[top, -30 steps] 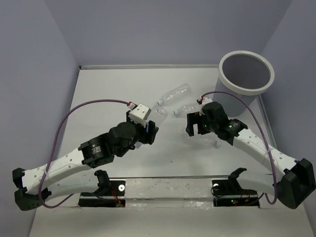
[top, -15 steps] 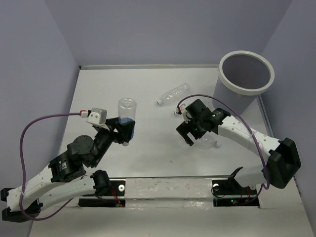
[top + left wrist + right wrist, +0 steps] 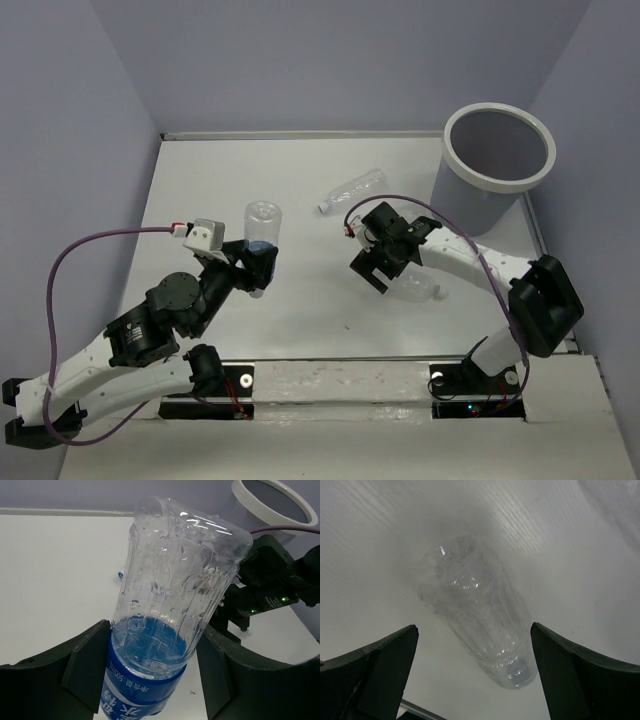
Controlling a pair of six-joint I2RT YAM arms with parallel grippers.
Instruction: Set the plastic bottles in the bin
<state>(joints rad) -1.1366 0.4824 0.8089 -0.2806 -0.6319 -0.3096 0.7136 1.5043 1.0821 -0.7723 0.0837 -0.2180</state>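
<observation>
Left fingers [image 3: 258,268] clenched on the blue-labelled clear plastic bottle [image 3: 170,605], gripped at the label with the base end away from the wrist, seemingly lifted off the white bench [image 3: 220,170]. Right fingers [image 3: 372,274] spread, empty, poised over a plain clear plastic bottle [image 3: 479,622] lying flat. It sits straight below, between them, with its long axis roughly crosswise to the closing line. Judged ready for descent.

Tall round grey bin with white rim [image 3: 497,183] stands at the far right, nearer the right arm, with open bench between. Another plain clear bottle [image 3: 352,188] lies apart, farther back.
</observation>
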